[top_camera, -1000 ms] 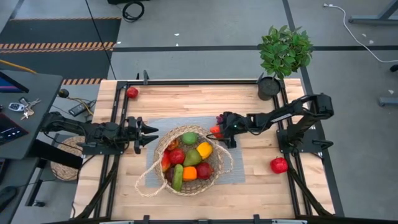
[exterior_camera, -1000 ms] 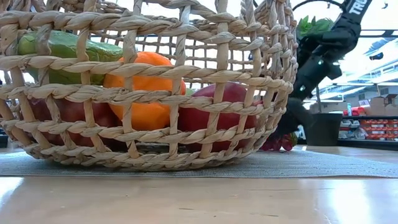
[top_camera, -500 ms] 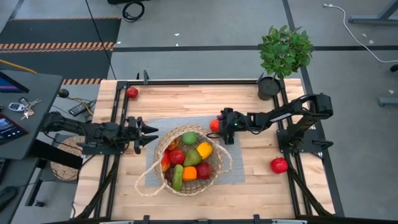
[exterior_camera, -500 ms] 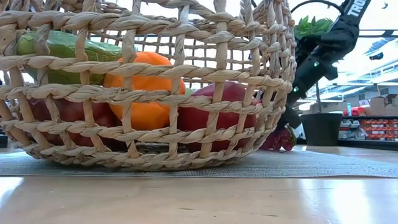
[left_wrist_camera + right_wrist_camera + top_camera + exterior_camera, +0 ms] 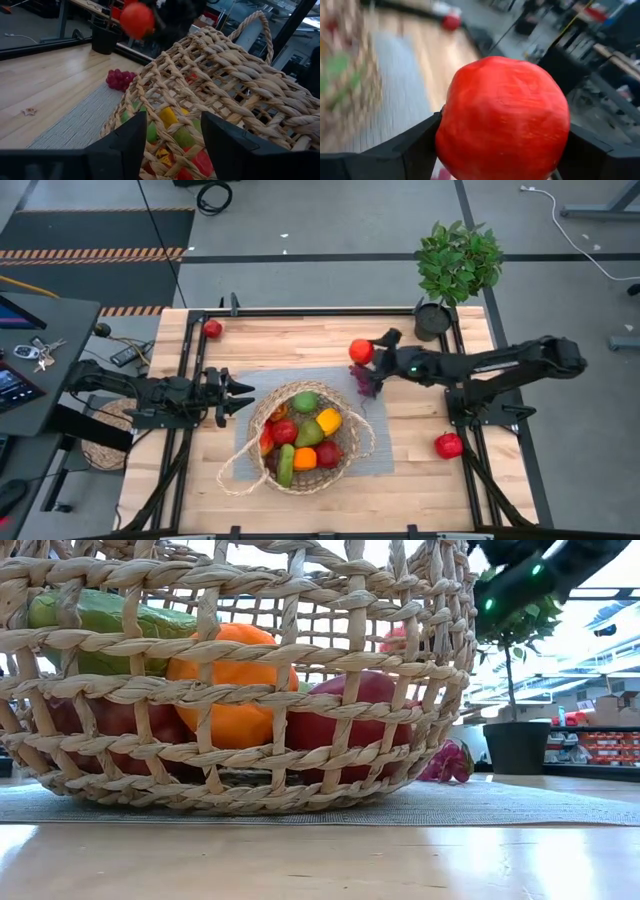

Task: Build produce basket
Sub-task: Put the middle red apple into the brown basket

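The wicker basket [image 5: 305, 435] stands on a grey mat and holds several fruits: a green pear, red apples, an orange and a yellow pepper. My right gripper [image 5: 366, 352] is up in the air beyond the basket's far right rim, shut on a red round fruit [image 5: 361, 351]. Purple grapes [image 5: 362, 380] lie on the mat's far right corner. My left gripper [image 5: 250, 393] waits open at the basket's left rim. In the left wrist view the red fruit [image 5: 136, 20] shows high above the basket [image 5: 225, 75]. My right gripper pinches the red round fruit [image 5: 502, 122] between its two fingers [image 5: 415, 145], one on each side of it. The fingers come about level from the table's right side. The fruit is lifted clear of the table, above the grapes.
A red apple [image 5: 212, 329] sits at the far left corner and another [image 5: 449, 445] near the right edge. A potted plant [image 5: 455, 265] stands at the far right corner. The basket's handles [image 5: 240, 470] loop out onto the table. Bare wood lies along the far and near edges.
My right gripper has lifted the red fruit from the mat beside the basket's far right rim, up and toward the far edge. The fruit now hangs clear of the table, and the grapes that the gripper covered are in view.
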